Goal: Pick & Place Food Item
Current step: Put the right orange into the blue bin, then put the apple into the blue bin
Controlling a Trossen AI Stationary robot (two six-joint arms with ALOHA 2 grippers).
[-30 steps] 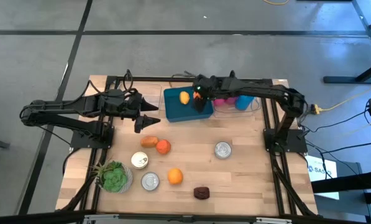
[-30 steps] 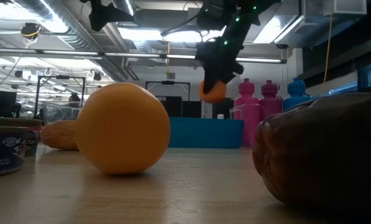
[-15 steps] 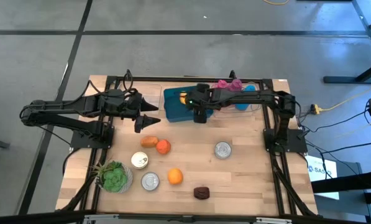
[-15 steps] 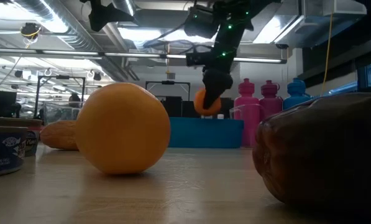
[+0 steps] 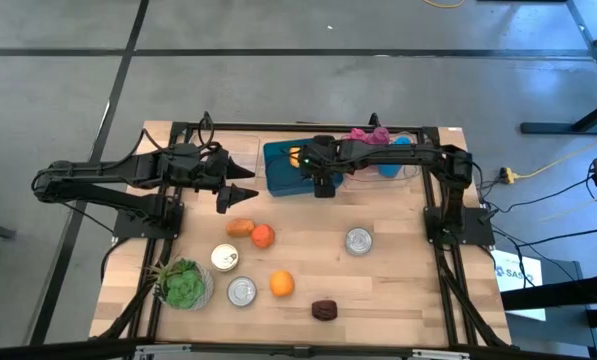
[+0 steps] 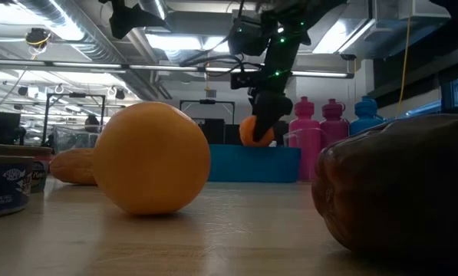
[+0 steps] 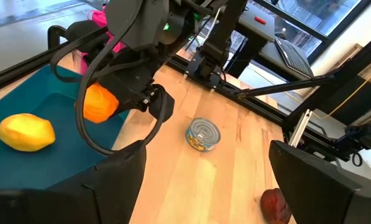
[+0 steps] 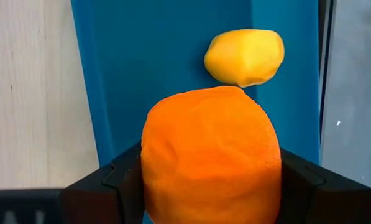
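Observation:
An orange round food item (image 8: 210, 155) sits between the fingers of my right gripper (image 6: 263, 115), low over the blue tray (image 5: 281, 172) at the table's far edge. The gripper hides it in the high view; the low view shows the orange item (image 6: 255, 132) at the height of the tray's rim. A yellow lemon-like item (image 8: 244, 57) lies on the tray floor beyond it. My left gripper (image 5: 252, 182) is open and hovers left of the tray, touching nothing. My right gripper pinches the orange item by its two opposite sides (image 8: 149, 168) between both fingers (image 8: 120, 180). The fingers come from above, pointing down. The item hangs over the tray near its near rim; whether its underside touches the tray floor I cannot tell.
On the wooden table lie a can (image 5: 358, 241), two more cans (image 5: 225, 258) (image 5: 241, 291), an orange (image 5: 281, 284), a red item (image 5: 263, 236), a brown item (image 5: 240, 227) and a dark lump (image 5: 324, 310). A potted plant (image 5: 183, 283) stands near left. Pink bottles (image 5: 363, 136) stand right of the tray.
My right gripper, still shut on the orange item, has come down toward the blue tray, from well above its rim to rim height, shifting slightly toward the near edge. The pink bottles right of the tray are still in view.

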